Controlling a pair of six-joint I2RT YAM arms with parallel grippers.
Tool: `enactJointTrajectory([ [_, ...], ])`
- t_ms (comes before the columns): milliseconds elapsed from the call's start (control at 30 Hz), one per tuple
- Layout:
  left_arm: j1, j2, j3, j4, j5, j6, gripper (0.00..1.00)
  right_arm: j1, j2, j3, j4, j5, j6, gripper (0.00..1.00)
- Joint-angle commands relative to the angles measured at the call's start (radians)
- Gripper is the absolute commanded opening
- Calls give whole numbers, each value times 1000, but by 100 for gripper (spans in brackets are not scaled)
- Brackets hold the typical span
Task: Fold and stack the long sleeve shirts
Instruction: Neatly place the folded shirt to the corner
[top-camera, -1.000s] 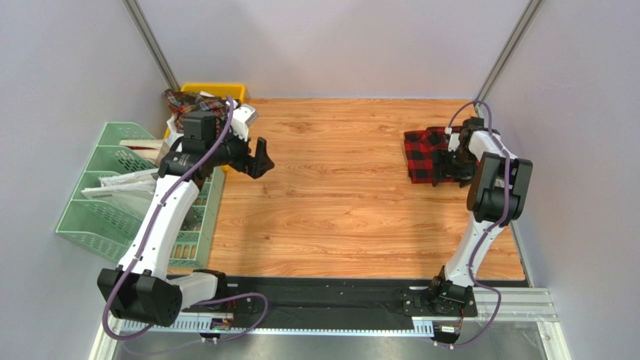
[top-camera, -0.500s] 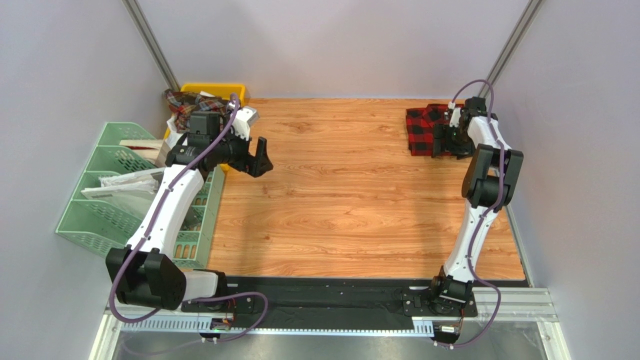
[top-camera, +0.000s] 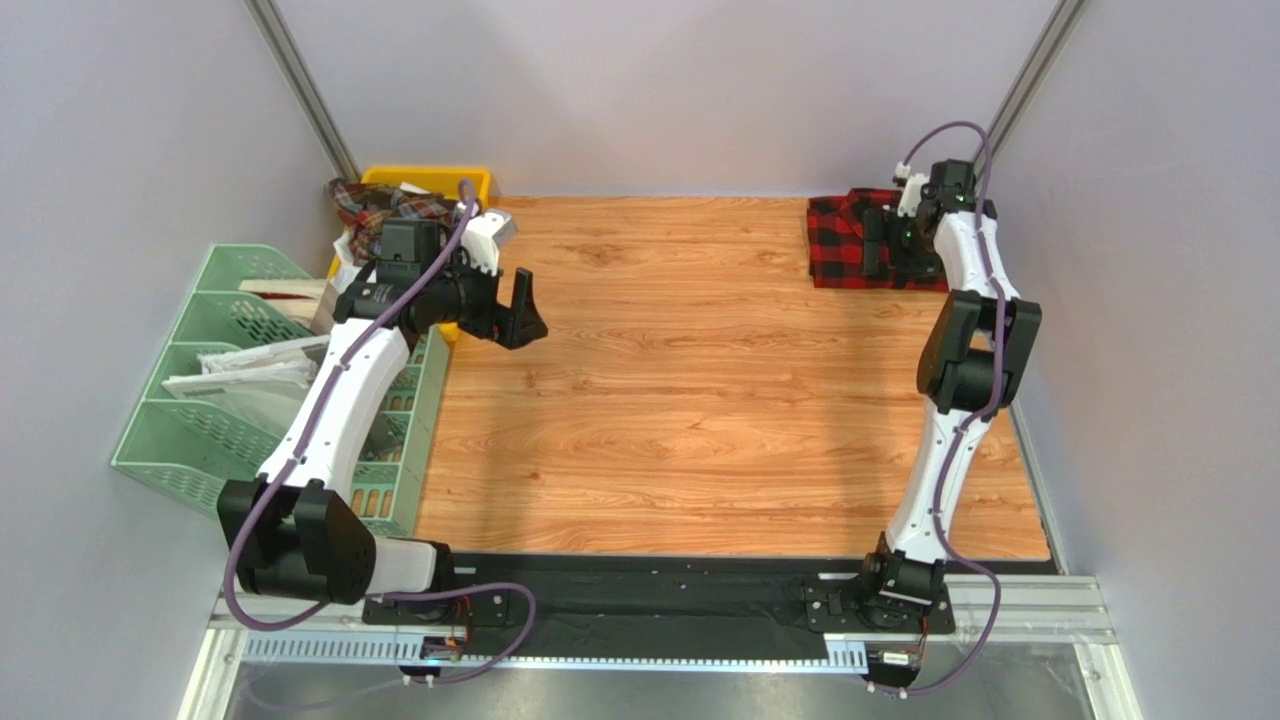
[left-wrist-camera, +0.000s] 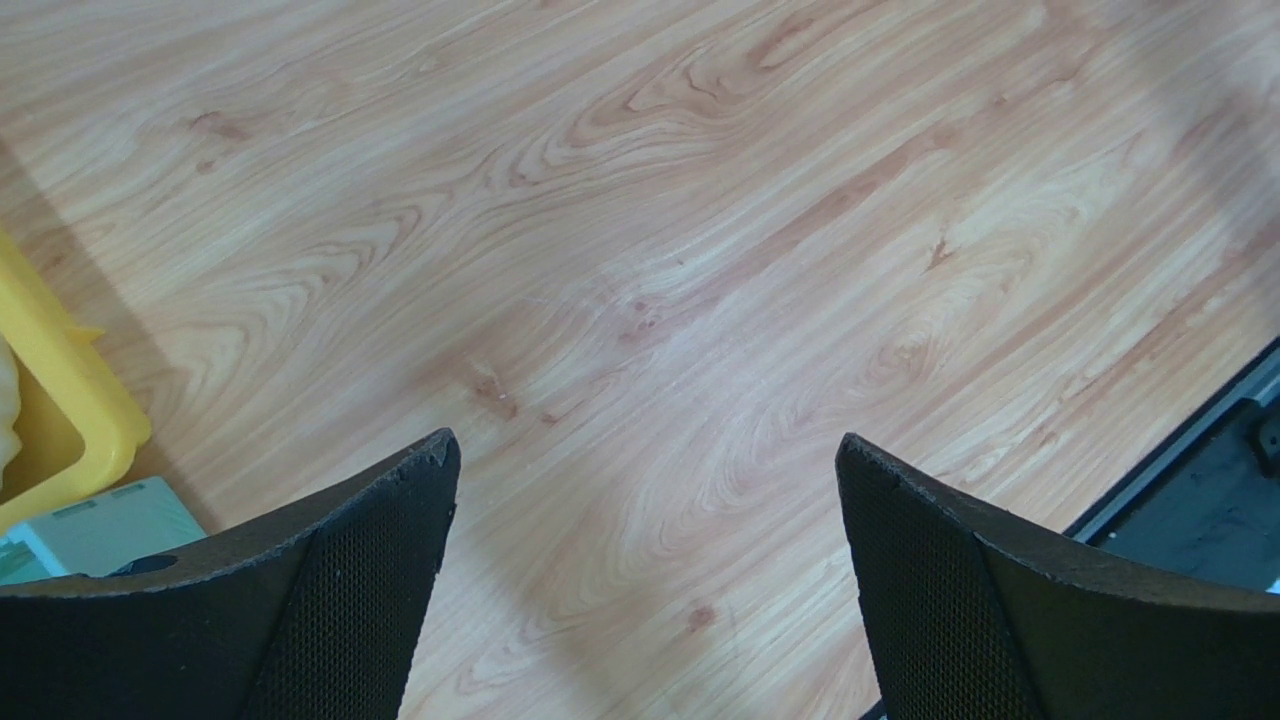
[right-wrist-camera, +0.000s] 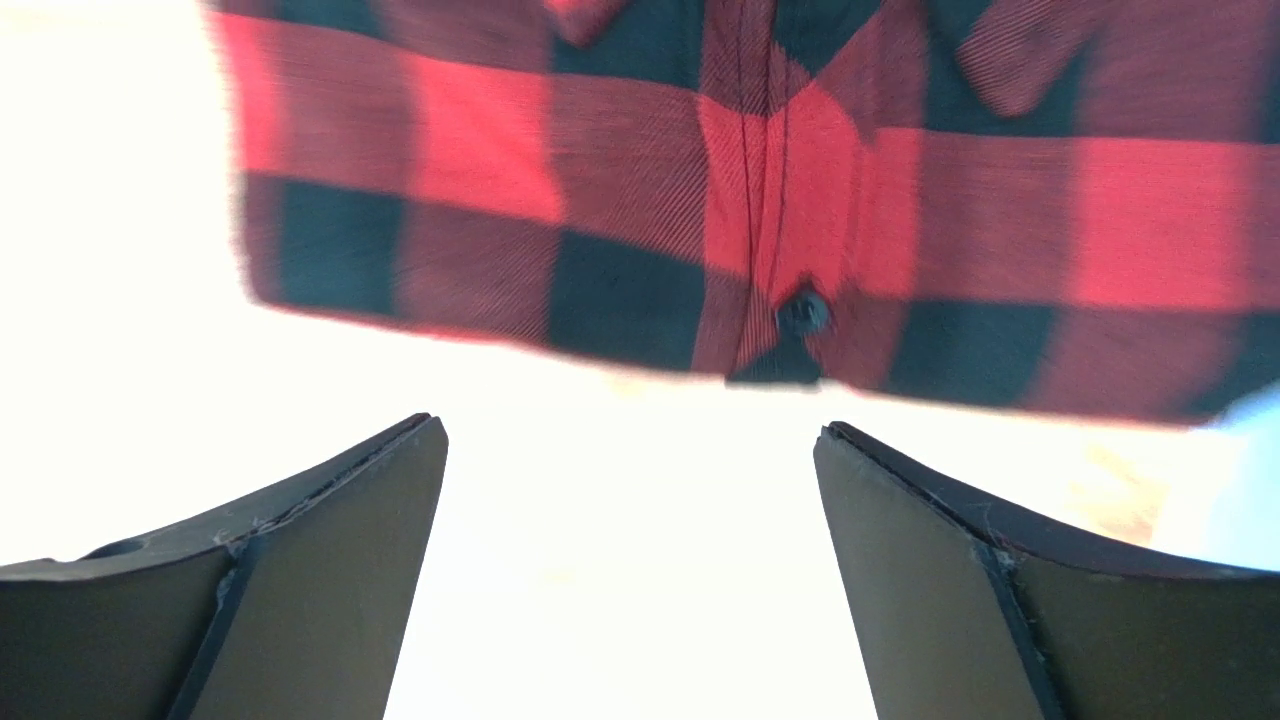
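Top external — plaid shirt (top-camera: 376, 200) in yellow bin (top-camera: 458, 179), white items (top-camera: 256, 365) in rack (top-camera: 196, 450)

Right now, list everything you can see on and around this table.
shirt: one, red-and-black check, far right corner of the table
plaid cloth: count unclear, dark mixed colours, heaped in the bin
bin: one, yellow, far left corner
rack: one, pale green, left of the table
flat items: several, white, in the rack
table: one, light wood
left fingers: two, black, open over bare wood
right fingers: two, black, open at the shirt's edge
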Motion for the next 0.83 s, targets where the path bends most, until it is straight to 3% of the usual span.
enactJointTrajectory([
  [0, 8, 52, 101, -38, 93, -40, 99, 3, -290, 1, -22, -56, -15, 100],
  [233, 8, 109, 163, -109, 92, -41, 99, 64, -600, -227, -124, -148, -4, 100],
  [300, 6, 107, 134, -103, 79, -61, 99, 102, -678, -368, -122, -165, 13, 100],
  [600, -35, 40, -59, -90, 36, -12, 99, 426, -1054, -964, 47, -96, 71, 100],
  [800, -107, -46, -118, -87, -43, 20, 99, 440, -1197, -1097, 56, -104, 53, 100],
])
